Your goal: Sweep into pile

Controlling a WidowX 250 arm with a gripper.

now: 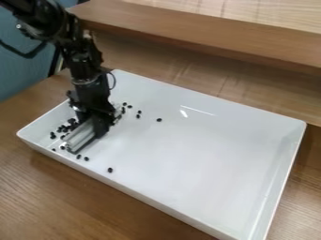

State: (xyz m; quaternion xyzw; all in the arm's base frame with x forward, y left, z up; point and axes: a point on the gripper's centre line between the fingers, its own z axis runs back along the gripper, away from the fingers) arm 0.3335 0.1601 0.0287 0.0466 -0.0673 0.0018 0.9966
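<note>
At the left end of the white tray, the gripper (96, 118) hangs down low, shut on a pale grey bar (79, 137). The bar lies slantwise across the tray, its lower end close to the front left wall. Several small black pieces (65, 127) are clustered to the left of the bar. Others lie behind the gripper, and a few sit in front of the bar along the front wall. One piece (159, 120) stands apart toward the middle, another (110, 170) near the front. The gripper covers part of the tray floor and the bar's middle.
The white tray (207, 154) has raised walls all round and rests on a brown wooden table (56, 197). Behind it runs a raised wooden ledge (207, 35). A blue-green surface shows at the upper left beside the arm.
</note>
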